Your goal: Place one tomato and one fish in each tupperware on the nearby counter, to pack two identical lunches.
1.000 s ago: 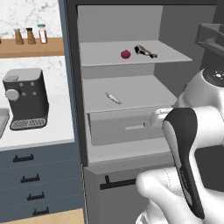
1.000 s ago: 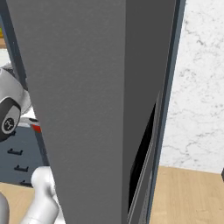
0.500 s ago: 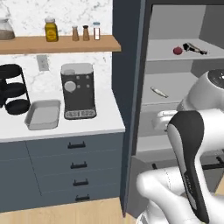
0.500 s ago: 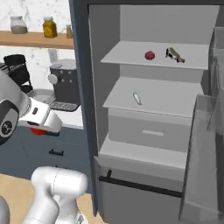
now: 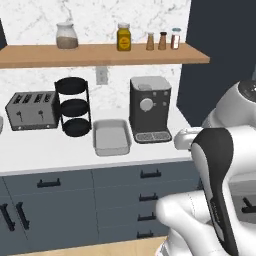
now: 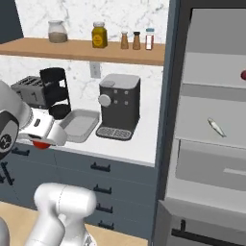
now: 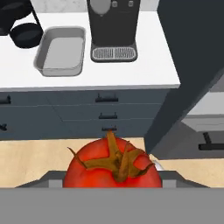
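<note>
My base has swung from the fridge to the counter [image 5: 60,150]. The gripper [image 6: 41,143] is clamped on a tomato [image 7: 113,165]; one tupperware [image 5: 111,137] sits left of the coffee machine [image 5: 149,108].

A rendered home kitchen: a white surface [image 5: 45,155] over blue-grey drawers [image 5: 140,192] carries a coffee machine [image 5: 149,115], a toaster [image 5: 31,110] and a black tiered stand [image 5: 74,106]. Jars and shakers line a wooden shelf [image 5: 100,54] against a marble wall, and a tall open cabinet [image 6: 211,139], probably a fridge, stands to the right.
</note>
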